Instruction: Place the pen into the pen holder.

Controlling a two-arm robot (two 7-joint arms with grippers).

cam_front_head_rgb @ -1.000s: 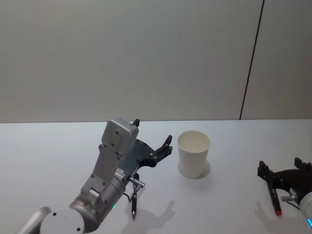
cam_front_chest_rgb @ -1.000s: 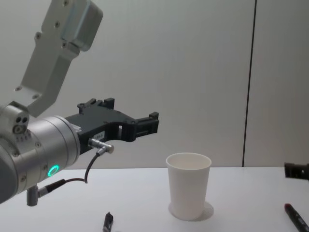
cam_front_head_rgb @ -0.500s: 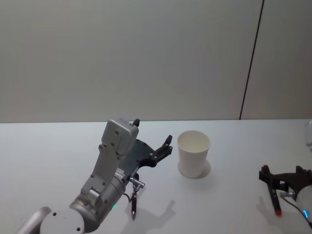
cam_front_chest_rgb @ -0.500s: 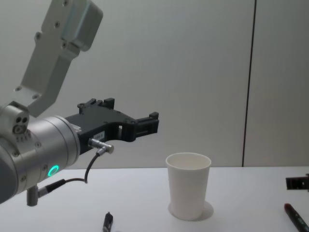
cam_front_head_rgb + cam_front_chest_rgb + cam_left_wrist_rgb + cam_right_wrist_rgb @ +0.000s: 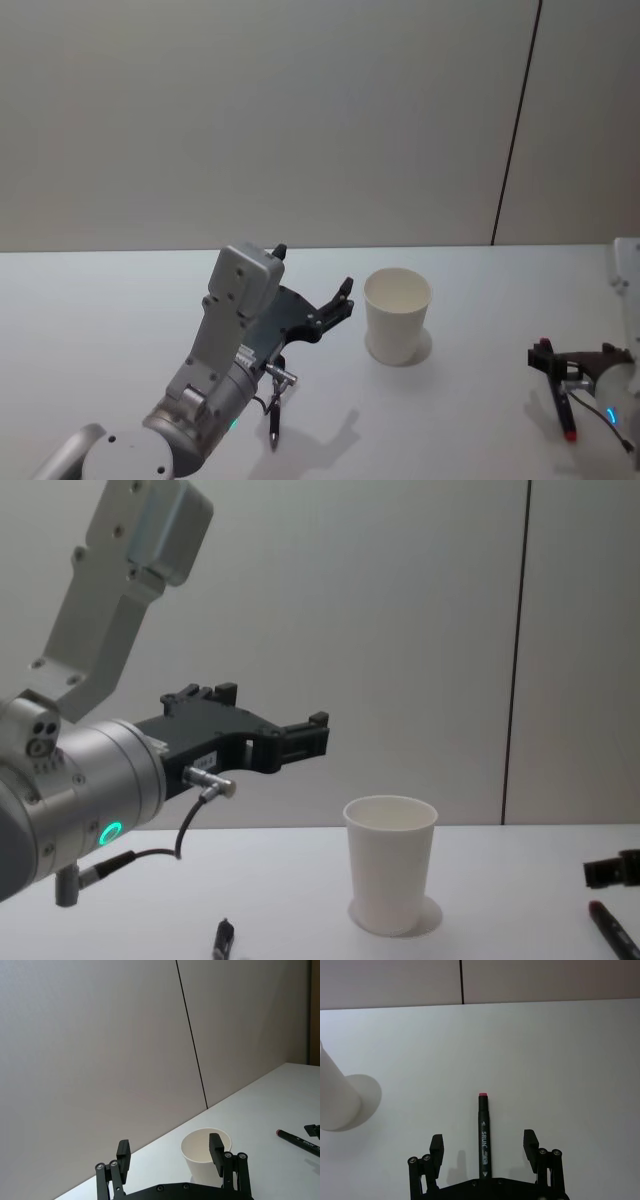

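— What's the left pincer (image 5: 169, 1145) doing?
— It's spread and empty, raised over the surface (image 5: 100, 320) and facing the pen holder (image 5: 397, 315). I judge it idle.
— And the red-tipped pen (image 5: 483, 1120)?
— Lying flat, well right of the pen holder. The right pincer (image 5: 483, 1139) hangs low, spread either side of it, aligned to pinch.

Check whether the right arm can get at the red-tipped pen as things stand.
Probably yes. The right tool is open just above the pen, which lies centred between its fingers on bare table. The cup stands well aside, with nothing in between.
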